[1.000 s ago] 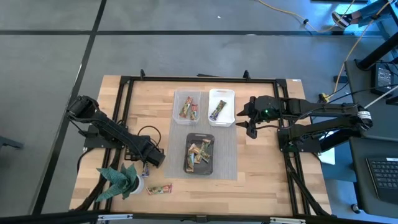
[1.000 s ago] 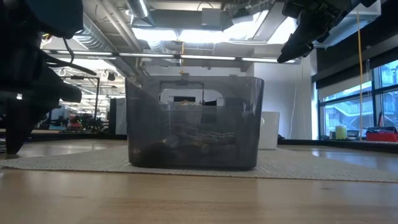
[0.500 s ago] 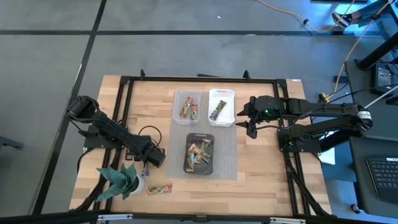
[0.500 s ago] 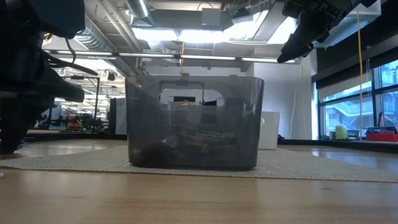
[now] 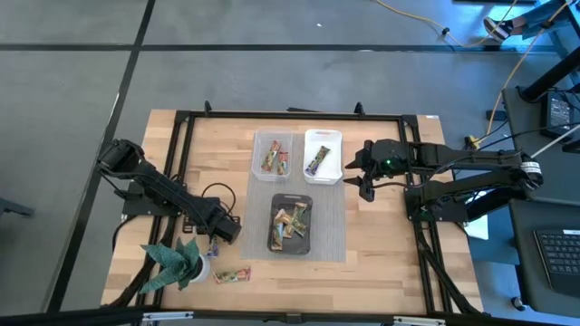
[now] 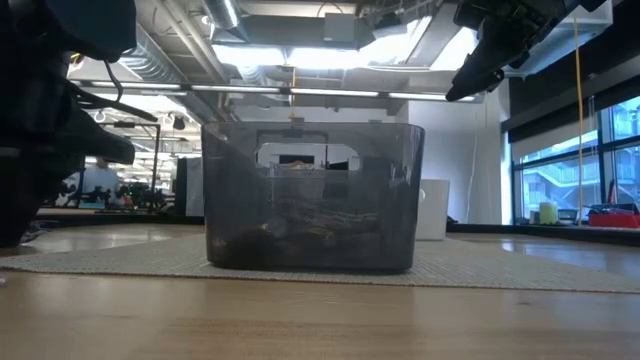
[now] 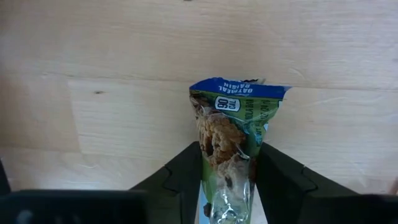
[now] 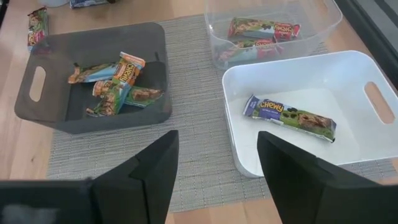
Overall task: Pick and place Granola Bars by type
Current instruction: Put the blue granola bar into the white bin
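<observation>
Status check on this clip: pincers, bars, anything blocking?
Left pincer closed around an oatmeal-raisin bar on the table. Right pincer open, idle above the white tray. Nothing blocking.

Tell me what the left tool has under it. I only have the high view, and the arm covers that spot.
Observer: The left wrist view shows the left tool shut on a blue-and-green wrapped bar that lies on bare wood.
Operator: Is the right tool down at the white tray?
Observer: No. In the low view the right tool hangs well above the top of the grey tray.
Operator: Is it carrying anything?
Observer: No. The right wrist view shows its fingers wide apart with nothing between them.
</observation>
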Robot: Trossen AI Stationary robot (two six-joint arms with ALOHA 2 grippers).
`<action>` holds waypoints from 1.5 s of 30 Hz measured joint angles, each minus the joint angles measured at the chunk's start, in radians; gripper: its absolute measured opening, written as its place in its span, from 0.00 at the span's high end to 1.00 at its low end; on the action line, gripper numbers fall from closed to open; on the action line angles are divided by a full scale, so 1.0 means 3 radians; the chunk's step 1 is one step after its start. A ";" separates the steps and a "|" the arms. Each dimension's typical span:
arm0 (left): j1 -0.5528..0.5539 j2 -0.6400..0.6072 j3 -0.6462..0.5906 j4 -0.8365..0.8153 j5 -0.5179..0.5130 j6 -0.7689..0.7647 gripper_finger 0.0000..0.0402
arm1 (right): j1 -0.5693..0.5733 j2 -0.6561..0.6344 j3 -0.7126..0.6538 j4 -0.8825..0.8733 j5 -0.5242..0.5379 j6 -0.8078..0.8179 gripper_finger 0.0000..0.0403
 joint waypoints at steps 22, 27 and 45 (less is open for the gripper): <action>0.0019 -0.1298 -0.0004 0.0933 -0.2809 0.1538 0.70 | 0.0019 0.0001 0.0003 0.1120 -0.0760 0.0018 0.45; 0.0179 -0.1544 -0.0002 0.1873 -0.3119 0.2999 0.70 | 0.0034 0.0027 0.0003 0.1556 -0.0762 0.0017 0.45; 0.1331 -0.1219 0.0005 0.4248 -0.1047 0.5797 0.70 | 0.0190 0.1105 0.0003 0.3259 -0.0761 0.0548 0.45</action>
